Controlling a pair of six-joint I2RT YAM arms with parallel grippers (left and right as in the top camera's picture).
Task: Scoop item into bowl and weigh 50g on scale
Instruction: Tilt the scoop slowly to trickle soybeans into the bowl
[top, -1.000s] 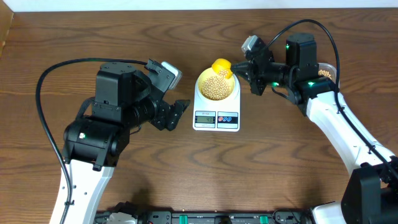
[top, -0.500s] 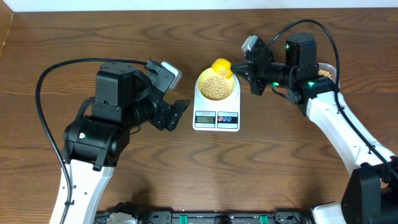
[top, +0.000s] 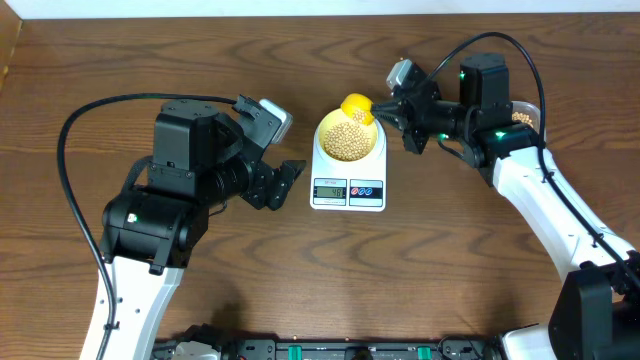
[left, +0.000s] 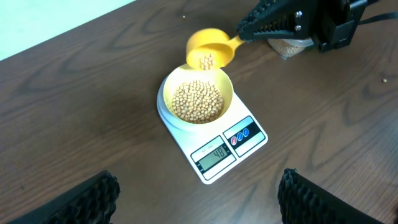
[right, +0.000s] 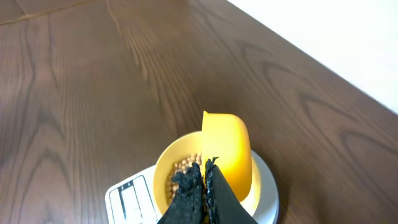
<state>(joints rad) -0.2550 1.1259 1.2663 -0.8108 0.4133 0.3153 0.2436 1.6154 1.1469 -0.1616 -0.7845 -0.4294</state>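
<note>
- The desk (top: 450, 290) is carrying the scale (top: 348, 190) near its centre.
- The left arm is sitting bent beside the scale, its left fingers (left: 93, 199) spreading wide and gripping nothing.
- The right arm is reaching in, its right fingers (right: 189, 186) clamping the scoop (left: 208, 50) by its handle and tilting it over the bowl (left: 166, 93).
- The beans (left: 197, 101) are lying in the bowl on the scale.

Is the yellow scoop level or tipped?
Tipped. In the left wrist view the scoop faces mouth-down toward the bowl, beans at its lip.
</note>
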